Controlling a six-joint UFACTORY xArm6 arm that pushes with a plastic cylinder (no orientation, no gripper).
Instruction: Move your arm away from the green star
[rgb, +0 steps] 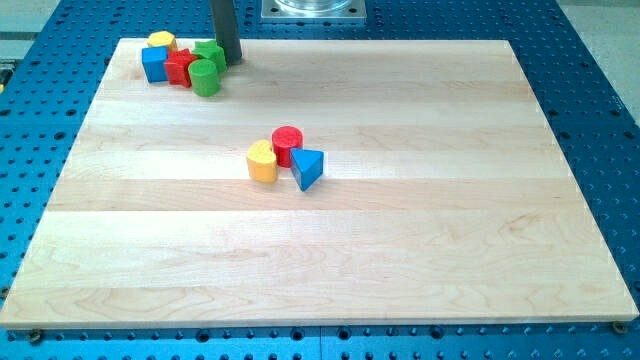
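The green star (212, 54) sits near the view's top left of the wooden board, partly hidden behind a green cylinder (204, 77). My tip (230, 59) stands just to the star's right, touching or nearly touching it. A red block (180, 67), a blue block (154, 64) and a yellow block (161, 41) cluster to the star's left.
Near the board's middle lie a red cylinder (287, 145), a yellow heart-like block (262, 162) and a blue triangle (308, 168), close together. The wooden board (400, 250) rests on a blue perforated table (600, 90). The arm's metal base (312, 9) shows at the view's top.
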